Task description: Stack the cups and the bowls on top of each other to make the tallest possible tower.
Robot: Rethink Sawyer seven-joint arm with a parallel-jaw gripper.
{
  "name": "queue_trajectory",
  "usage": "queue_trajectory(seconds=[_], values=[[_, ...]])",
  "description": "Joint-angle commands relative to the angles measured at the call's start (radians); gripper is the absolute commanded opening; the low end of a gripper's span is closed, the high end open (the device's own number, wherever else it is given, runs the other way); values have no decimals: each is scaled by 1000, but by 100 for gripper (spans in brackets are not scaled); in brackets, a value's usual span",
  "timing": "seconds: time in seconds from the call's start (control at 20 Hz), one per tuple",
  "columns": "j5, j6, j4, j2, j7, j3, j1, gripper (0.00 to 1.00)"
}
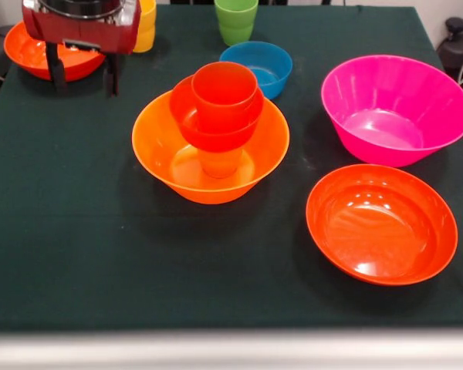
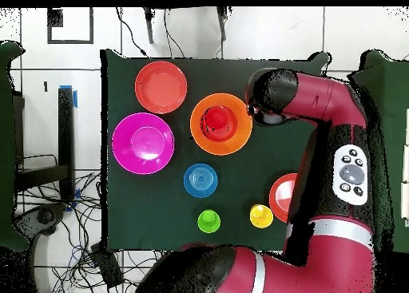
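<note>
A tower stands in the large orange bowl (image 1: 160, 142): an orange cup (image 1: 220, 163) in the bowl's middle, a small red-orange bowl (image 1: 216, 132) on it, and a red-orange cup (image 1: 224, 91) in that. The overhead view shows this orange bowl (image 2: 236, 136) with the red-orange cup (image 2: 216, 119) in it. My gripper (image 1: 84, 75) is open and empty at the far left, its fingers (image 1: 58, 71) hanging over bare table beside the large orange bowl (image 1: 31, 55). Behind the tower stand a yellow cup (image 1: 146, 27), a green cup (image 1: 236, 20) and a small blue bowl (image 1: 262, 65).
A large magenta bowl (image 1: 396, 108) sits at the right and a second wide red-orange bowl (image 1: 381, 223) in front of it. In the overhead view the arm (image 2: 319, 122) covers part of the red-orange bowl (image 2: 281, 195) beside the yellow cup (image 2: 261, 215).
</note>
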Motion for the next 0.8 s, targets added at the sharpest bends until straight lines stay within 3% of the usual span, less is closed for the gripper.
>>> queue_trajectory(seconds=[0.05,0.8], values=[[-90,-87,87,75,-180,126,-8,100],[-104,-84,85,82,-221,137,-21,100]])
